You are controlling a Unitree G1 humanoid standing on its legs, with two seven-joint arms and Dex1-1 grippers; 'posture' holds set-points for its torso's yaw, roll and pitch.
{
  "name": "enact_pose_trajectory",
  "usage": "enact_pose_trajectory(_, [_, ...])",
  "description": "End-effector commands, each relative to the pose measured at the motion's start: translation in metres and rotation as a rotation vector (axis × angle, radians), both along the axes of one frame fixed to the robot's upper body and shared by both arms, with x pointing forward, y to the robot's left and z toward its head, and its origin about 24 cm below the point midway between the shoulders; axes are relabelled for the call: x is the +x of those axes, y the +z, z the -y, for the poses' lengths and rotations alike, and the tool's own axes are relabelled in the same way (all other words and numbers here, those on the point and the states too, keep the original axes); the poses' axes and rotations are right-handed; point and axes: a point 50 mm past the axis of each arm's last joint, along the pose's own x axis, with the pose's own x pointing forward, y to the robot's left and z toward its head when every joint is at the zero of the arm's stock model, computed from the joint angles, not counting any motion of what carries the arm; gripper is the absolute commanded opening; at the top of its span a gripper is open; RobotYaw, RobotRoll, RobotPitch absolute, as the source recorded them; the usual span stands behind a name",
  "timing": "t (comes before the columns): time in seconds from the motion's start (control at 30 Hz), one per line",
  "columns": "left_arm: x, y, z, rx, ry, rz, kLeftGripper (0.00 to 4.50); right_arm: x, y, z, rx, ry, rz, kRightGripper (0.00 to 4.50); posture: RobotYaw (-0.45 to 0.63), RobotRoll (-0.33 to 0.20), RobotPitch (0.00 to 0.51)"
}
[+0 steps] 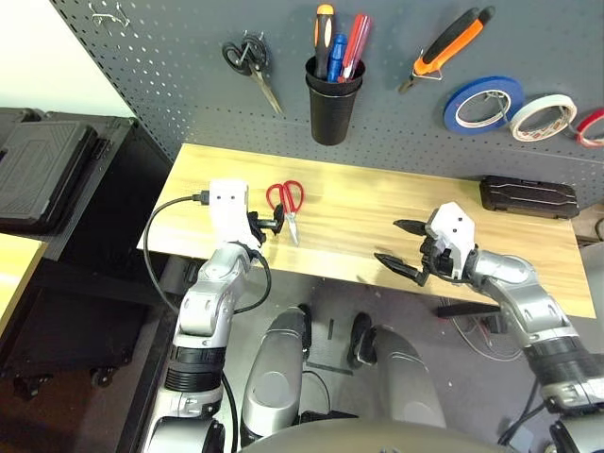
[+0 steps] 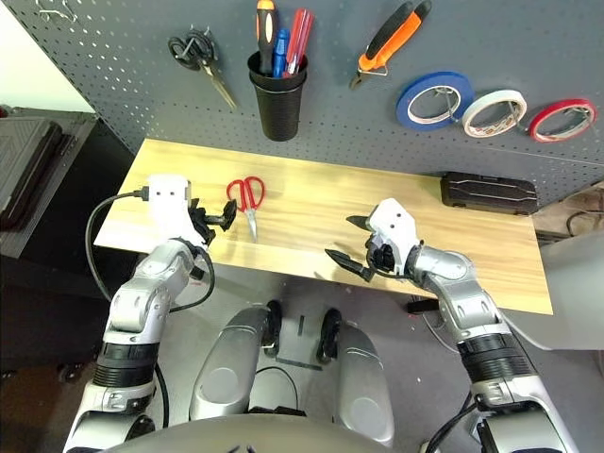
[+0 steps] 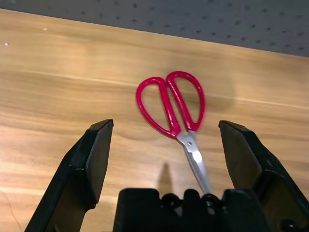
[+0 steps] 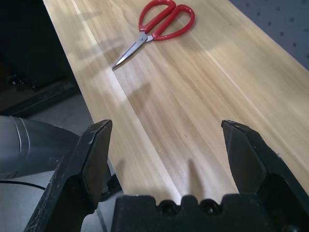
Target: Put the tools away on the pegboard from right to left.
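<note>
pegboard (image 1: 189, 85): white tape roll (image 1: 543, 116), pliers (image 1: 445, 47), screwdriver (image 1: 323, 38) stowed. red-handled scissors (image 1: 286, 202) left, flat on table (image 1: 359, 217). left gripper (image 1: 267, 227) just beside, wide open, empty; right gripper (image 1: 400, 247) likewise, well apart.

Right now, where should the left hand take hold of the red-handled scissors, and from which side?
Probably at the neck where the red loops meet the blades of the red-handled scissors. They lie flat and closed on the table; the open left hand can descend from above, astride them.
</note>
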Motion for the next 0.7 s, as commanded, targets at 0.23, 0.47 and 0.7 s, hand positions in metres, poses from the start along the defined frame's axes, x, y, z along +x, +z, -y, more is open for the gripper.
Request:
enact_pose_trajectory(0.23, [0.032, -0.019, -0.018, 0.072, 0.083, -0.048, 4.48, -0.001, -0.014, -0.007, -0.048, -0.036, -0.021, 4.50, 0.19, 0.000, 0.321])
enact_pose_trajectory(0.47, [0.049, -0.029, -0.021, 0.124, 0.104, -0.074, 4.48, 0.001, -0.020, -0.016, -0.052, -0.064, -0.032, 4.50, 0.17, 0.000, 0.328])
enact_pose_trajectory(0.7, [0.060, -0.038, -0.019, 0.195, 0.103, -0.087, 4.48, 0.000, -0.020, -0.018, -0.054, -0.089, -0.028, 4.50, 0.14, 0.000, 0.332])
